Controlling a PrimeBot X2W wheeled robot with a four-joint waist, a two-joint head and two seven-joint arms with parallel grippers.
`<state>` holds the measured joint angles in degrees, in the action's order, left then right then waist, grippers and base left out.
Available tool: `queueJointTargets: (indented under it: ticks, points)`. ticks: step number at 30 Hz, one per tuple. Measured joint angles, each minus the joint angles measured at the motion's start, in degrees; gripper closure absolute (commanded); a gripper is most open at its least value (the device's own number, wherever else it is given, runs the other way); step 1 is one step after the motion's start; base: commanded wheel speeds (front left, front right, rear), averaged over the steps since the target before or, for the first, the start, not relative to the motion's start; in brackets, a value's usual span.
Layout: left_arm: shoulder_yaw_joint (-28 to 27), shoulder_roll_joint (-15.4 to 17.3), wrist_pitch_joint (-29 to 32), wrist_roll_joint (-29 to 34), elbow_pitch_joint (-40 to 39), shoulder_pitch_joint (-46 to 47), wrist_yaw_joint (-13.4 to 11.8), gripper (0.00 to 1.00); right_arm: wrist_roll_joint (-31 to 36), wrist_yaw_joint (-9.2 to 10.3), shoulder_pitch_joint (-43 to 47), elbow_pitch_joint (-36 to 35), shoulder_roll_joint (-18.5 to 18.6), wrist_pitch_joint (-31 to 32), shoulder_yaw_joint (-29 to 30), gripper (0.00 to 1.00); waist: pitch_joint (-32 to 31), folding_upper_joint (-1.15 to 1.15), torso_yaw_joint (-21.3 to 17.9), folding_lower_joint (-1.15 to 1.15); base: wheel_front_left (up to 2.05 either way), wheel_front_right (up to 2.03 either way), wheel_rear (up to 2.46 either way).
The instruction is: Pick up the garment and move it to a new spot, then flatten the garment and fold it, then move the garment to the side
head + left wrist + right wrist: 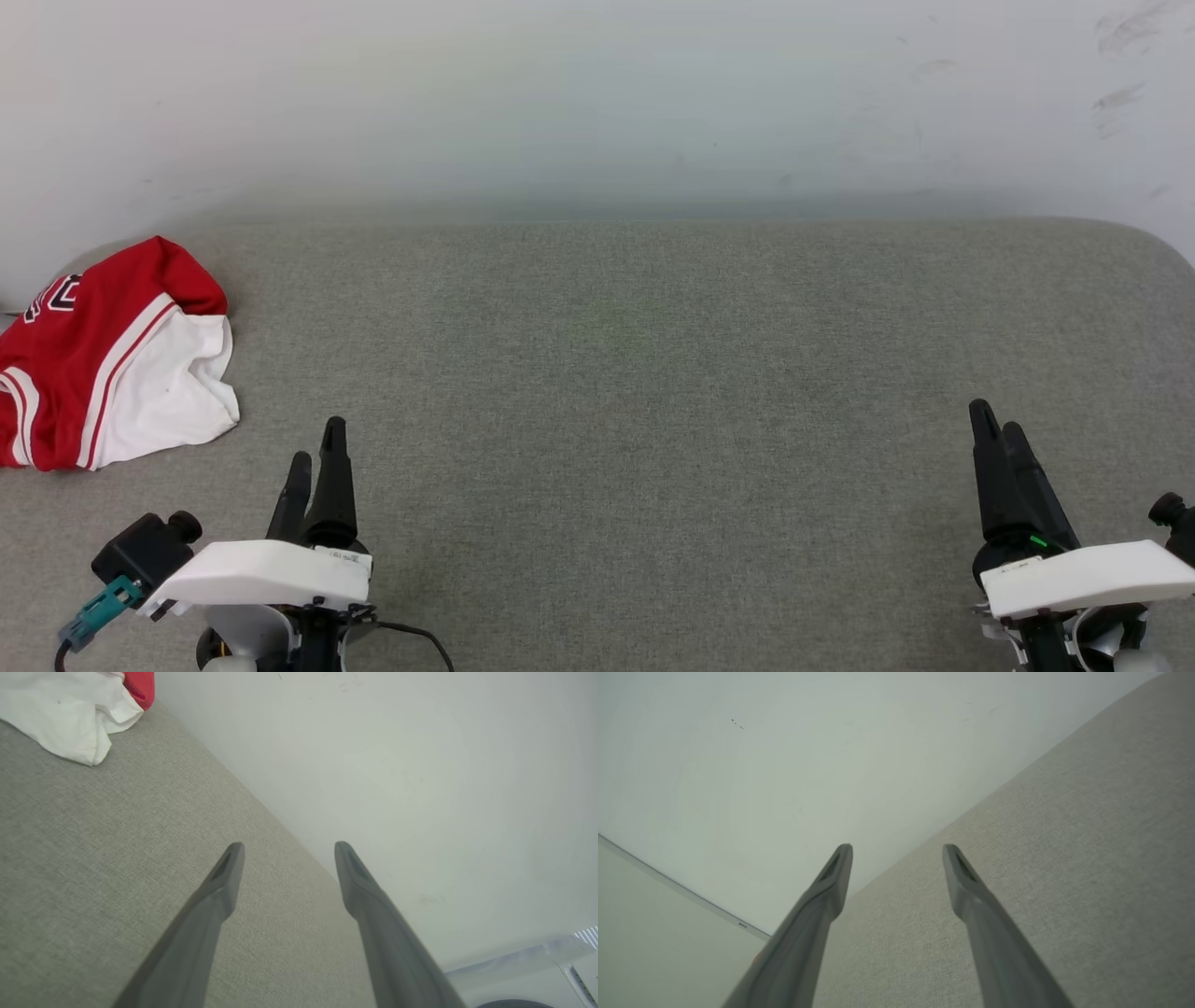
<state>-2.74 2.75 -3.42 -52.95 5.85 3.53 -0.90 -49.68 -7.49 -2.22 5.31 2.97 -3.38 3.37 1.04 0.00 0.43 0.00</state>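
- Judged at the very start; no lifting, flattening or folding evident yet
- To be found as a crumpled heap: red jersey-style garment (pixel 103 359) with white sleeve and red-and-white striped trim, at the far-left edge of the grey woven-fabric tabletop (pixel 653 392), close to the plain pale wall (pixel 560 93)
- Spread wide and grasping nothing: left claw (pixel 316 441), near the heap yet clear of it; likewise released and empty, right claw (pixel 995 417), well apart at the opposite side
- Left to do, by this reckoning: pick-up, carrying to a new spot, smoothing flat, folding, setting aside
- Broad bare weave across the middle, ample room for spreading; rounded corner at the far right; faint scuff marks high on the wall at the right
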Motion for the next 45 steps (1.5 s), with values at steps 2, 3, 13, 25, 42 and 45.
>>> queueJointTargets:
  ticks: [2, 3, 13, 25, 42, 45]
  points:
    - [0.4, 0.0, -0.4, 1.9, -0.2, 0.0, -0.4, 0.0, 1.9, -0.01, 0.1, -0.1, 0.0, -0.4, -0.1, 0.0, 0.0, 0.0, 0.0, 0.0, 0.0, 0.0, 0.0]
    - [0.6, 0.0, -0.6, 2.8, -0.3, 0.0, -0.7, 0.0, 2.7, 0.0, 0.2, -0.1, 0.0, -0.6, -0.2, 0.0, 0.1, 0.0, 0.1, 0.0, 0.0, 0.0, 0.0]
    - [2.3, 0.0, -2.8, 13.0, -1.1, -0.4, -2.3, 0.0, 12.2, 0.0, 1.1, 0.4, 0.0, -2.7, -0.4, 0.0, 0.1, 0.0, 0.3, 0.0, 0.0, 0.0, 0.0]
    - [4.3, 0.2, -4.6, 23.3, -1.3, -0.9, -3.4, 0.0, 20.5, -0.01, 1.5, -0.1, 0.0, -4.7, -0.6, 0.0, 0.1, 0.0, 0.6, 0.0, 0.0, 0.0, 0.0]
    - [7.9, 1.2, -7.0, 33.9, -2.0, -1.5, -5.5, 0.0, 31.2, -0.01, 2.5, -1.8, 0.0, -7.1, -1.4, 0.0, 0.2, 0.0, 1.2, 0.0, 0.0, 0.0, 0.0]
    - [8.3, 1.5, -7.4, 35.4, -2.2, -1.5, -5.8, 0.0, 32.8, -0.01, 2.5, -2.0, 0.0, -7.4, -1.4, 0.0, 0.3, 0.0, 1.3, 0.0, 0.0, 0.0, 0.0]
